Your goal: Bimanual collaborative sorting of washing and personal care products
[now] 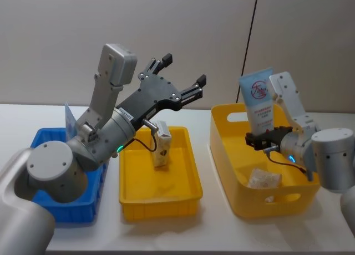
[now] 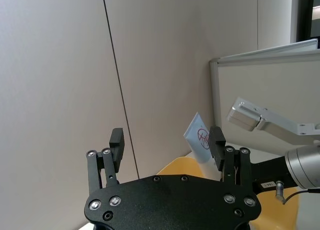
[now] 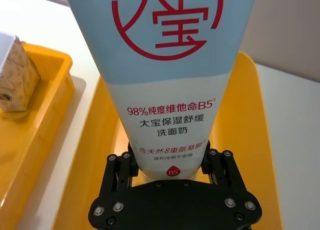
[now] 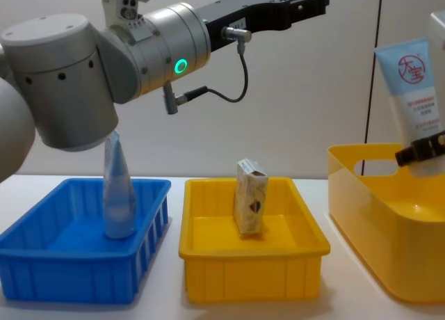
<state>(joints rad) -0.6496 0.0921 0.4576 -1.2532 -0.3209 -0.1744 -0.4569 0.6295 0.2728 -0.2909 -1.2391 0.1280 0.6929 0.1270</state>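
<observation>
At the far left of the chest view I see the blue bin [image 4: 82,261], with the translucent bluish tube [image 4: 118,195] standing upright in it, wide end down and narrow end up, partly behind my left arm's big joint.

Next over, in the centre of the frame, the shallow yellow tray [image 4: 252,254] holds one small beige carton [image 4: 251,197] standing upright on its end, about mid-tray. In the head view the left gripper [image 1: 180,76] sits raised above and behind that carton, pointing up toward the wall. Its fingers [image 2: 116,142] are spread wide with nothing between them, so that arm is free.

On the right of the frame is the deep yellow bin [image 1: 238,172], with a small crumpled clear packet [image 1: 262,178] on its floor. My right gripper [image 3: 170,162] is clamped on the narrow lower end of the white and blue tube [image 3: 167,80], which stands nearly vertical, wide crimped end up. In the head view it hangs over the bin's interior, its lower end inside the rim line.

What matters for the next move, as I judge it: the tube's long axis is upright and the bin floor lies straight beneath it, so lowering along that axis and letting go should drop it in. The right arm is the one already on it. A tall tube released upright may topple against the wall.
</observation>
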